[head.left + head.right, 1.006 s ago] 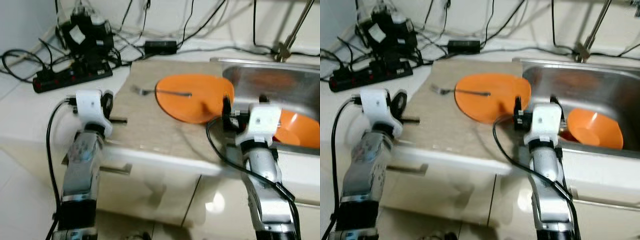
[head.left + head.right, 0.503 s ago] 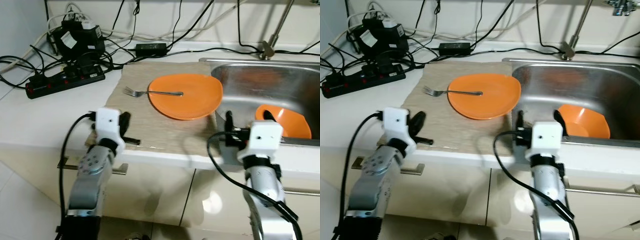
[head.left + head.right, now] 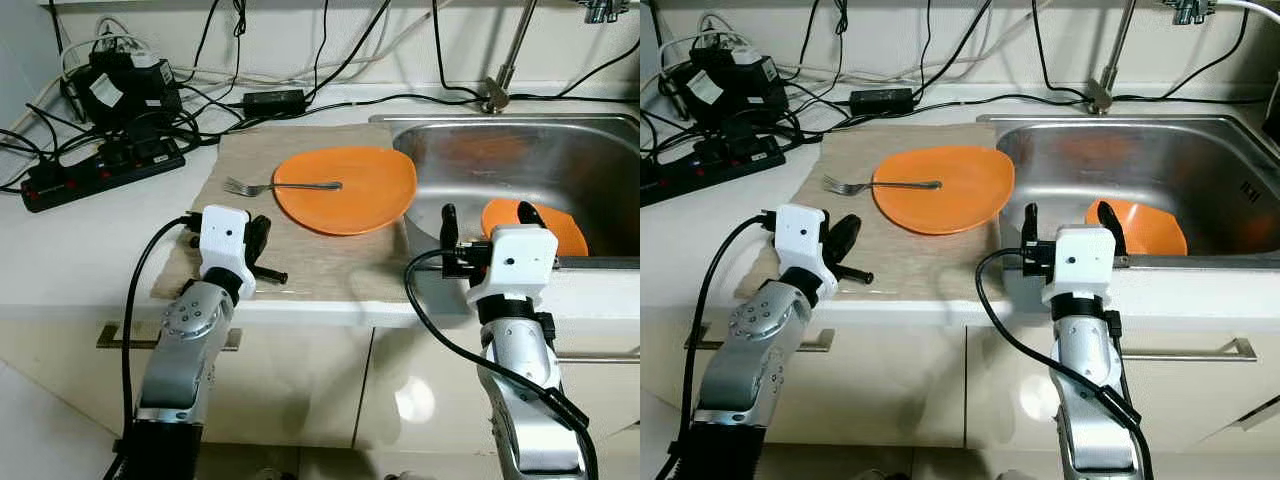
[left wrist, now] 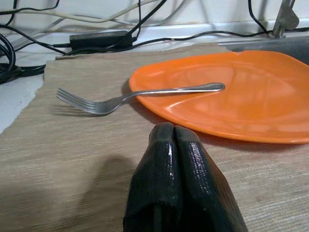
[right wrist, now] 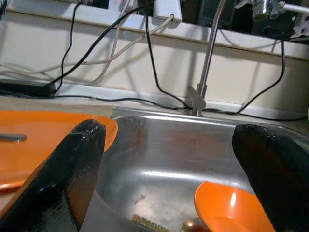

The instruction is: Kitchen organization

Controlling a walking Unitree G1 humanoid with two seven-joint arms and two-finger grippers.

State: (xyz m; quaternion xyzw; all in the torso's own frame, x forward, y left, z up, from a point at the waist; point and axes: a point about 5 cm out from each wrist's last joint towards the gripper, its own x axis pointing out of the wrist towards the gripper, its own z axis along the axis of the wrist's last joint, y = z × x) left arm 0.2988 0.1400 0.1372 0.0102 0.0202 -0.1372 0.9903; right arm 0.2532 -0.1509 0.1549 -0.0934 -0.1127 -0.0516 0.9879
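The left gripper [image 3: 262, 243] rests with its fingers pressed together, empty, over the near edge of the beige mat [image 3: 300, 255], short of the orange plate [image 3: 350, 192]. A metal fork [image 4: 126, 96] lies with its handle on the plate's rim and its tines over the mat. The right gripper [image 3: 1067, 222] sits at the sink's [image 3: 1200, 160] front rim with fingers spread wide, holding nothing; an orange bowl [image 3: 1145, 225] lies in the sink basin just beyond it.

orange bowl [image 3: 1140, 228]: near part hidden by sink rim | faucet [image 3: 600, 8]: cut off at top
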